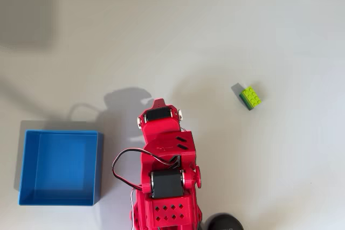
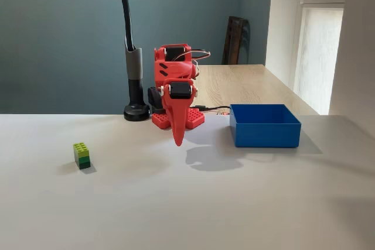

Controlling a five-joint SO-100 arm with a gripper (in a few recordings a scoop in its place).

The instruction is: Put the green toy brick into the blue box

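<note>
The green toy brick (image 1: 251, 97) stands alone on the white table, right of the arm in the overhead view and at the left (image 2: 82, 155) in the fixed view. The blue box (image 1: 59, 202) sits at the lower left of the overhead view, and to the right of the arm (image 2: 263, 134) in the fixed view, with nothing in it. My red gripper (image 2: 178, 141) hangs point-down above the table in front of the arm's base. Its fingers are pressed together with nothing held. It is well apart from both the brick and the box.
A black pole on a round base (image 2: 136, 111) stands beside the arm's base (image 2: 176, 120). A black cable (image 1: 121, 160) loops off the arm's left side. The white table (image 1: 226, 36) is wide and bare around the brick.
</note>
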